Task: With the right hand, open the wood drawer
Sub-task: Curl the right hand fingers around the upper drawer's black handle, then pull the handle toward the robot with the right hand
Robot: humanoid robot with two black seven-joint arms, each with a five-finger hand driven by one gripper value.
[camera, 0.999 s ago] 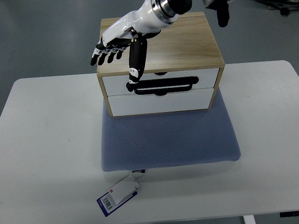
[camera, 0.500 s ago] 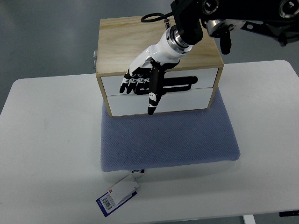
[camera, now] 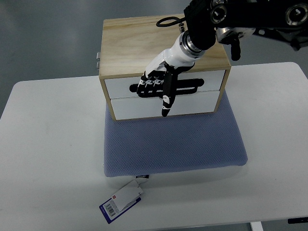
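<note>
One arm: I see only the right arm, reaching in from the upper right of the frame across the cabinet top.
Right hand [camera: 159,84]: it sits against the front of the wood cabinet, just left of centre frame, palm toward the drawer fronts.
Fingers [camera: 148,85]: four are bunched and bent at the black handle area; I cannot tell whether they actually hook it or just rest on it. One digit [camera: 167,98] hangs straight down over the lower drawer face.
Wood drawer cabinet [camera: 125,43]: upper middle of the frame, standing on the rear edge of the pad.
Upper drawer [camera: 118,85]: white front, flush with the cabinet frame, so it reads as shut.
Lower drawer [camera: 139,107]: white front, flush as well.
Handle [camera: 192,86]: black, running along the seam between the two fronts.
Pad [camera: 173,144]: blue-grey, centre frame, lying flat on the white table [camera: 48,159].
Tag [camera: 121,200]: white and blue label at the lower left of the pad, on the table.
</note>
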